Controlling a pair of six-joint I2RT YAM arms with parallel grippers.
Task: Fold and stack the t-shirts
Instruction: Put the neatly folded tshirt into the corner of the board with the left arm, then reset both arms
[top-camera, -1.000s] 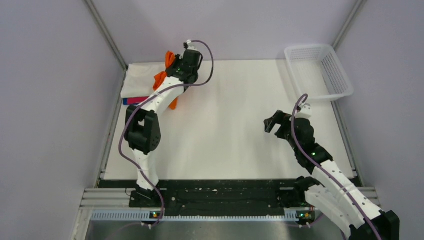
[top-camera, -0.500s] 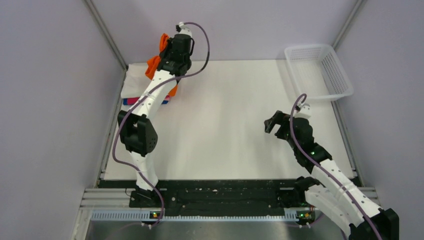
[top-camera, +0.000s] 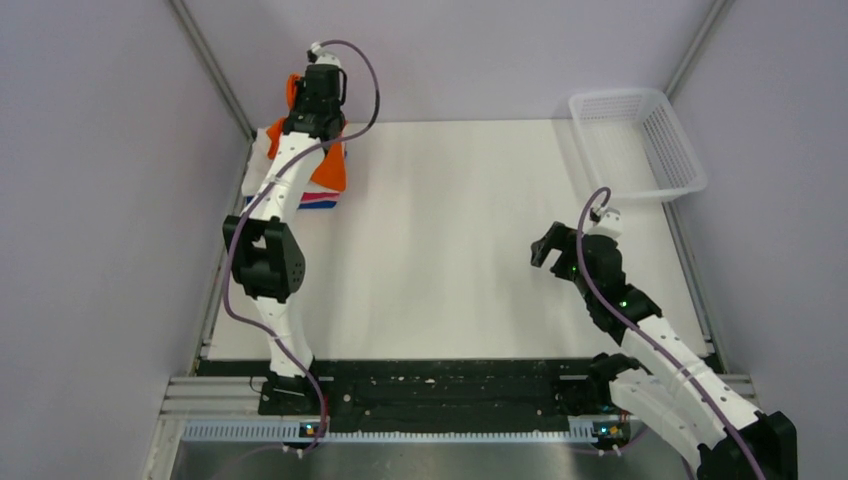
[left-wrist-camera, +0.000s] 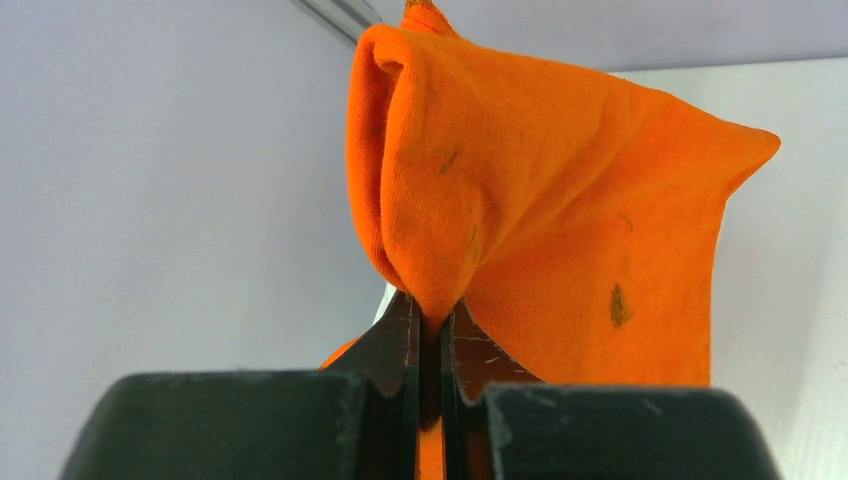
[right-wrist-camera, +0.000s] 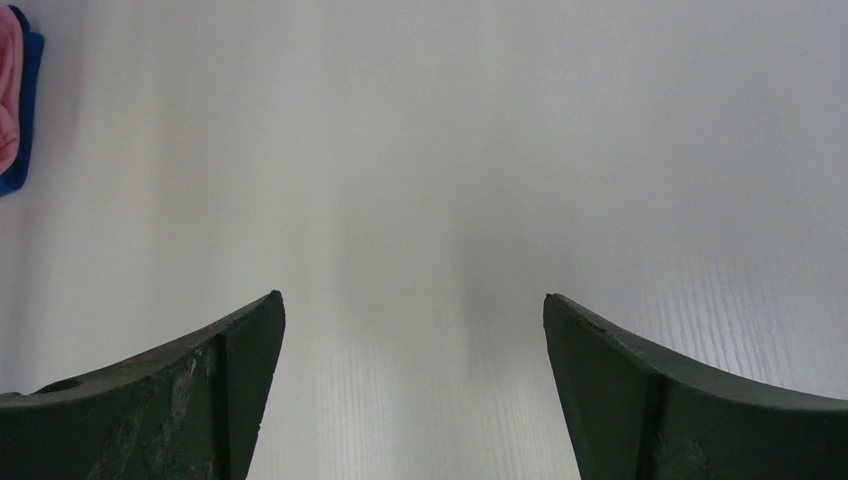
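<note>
The orange t-shirt (top-camera: 331, 167) hangs from my left gripper (top-camera: 302, 98) at the table's far left corner and drapes over the stack of folded shirts. In the left wrist view the gripper (left-wrist-camera: 430, 306) is shut on a bunched fold of the orange t-shirt (left-wrist-camera: 540, 220). The stack's pink-red and blue edge (top-camera: 318, 201) shows below the orange cloth, and a white shirt (top-camera: 257, 152) shows at its left. My right gripper (top-camera: 546, 246) is open and empty above the bare table right of centre; in the right wrist view (right-wrist-camera: 412, 298) its jaws stand wide apart. The pink and blue stack edge (right-wrist-camera: 14, 110) shows far off there.
A white plastic mesh basket (top-camera: 640, 140) stands at the far right corner. Grey walls and metal frame rails (top-camera: 215, 75) close in the table at left, back and right. The arms' black base rail (top-camera: 440, 395) runs along the near edge.
My left gripper has moved left and towards the back wall with the orange t-shirt, which now lies over the stack. The right arm has hardly moved.
</note>
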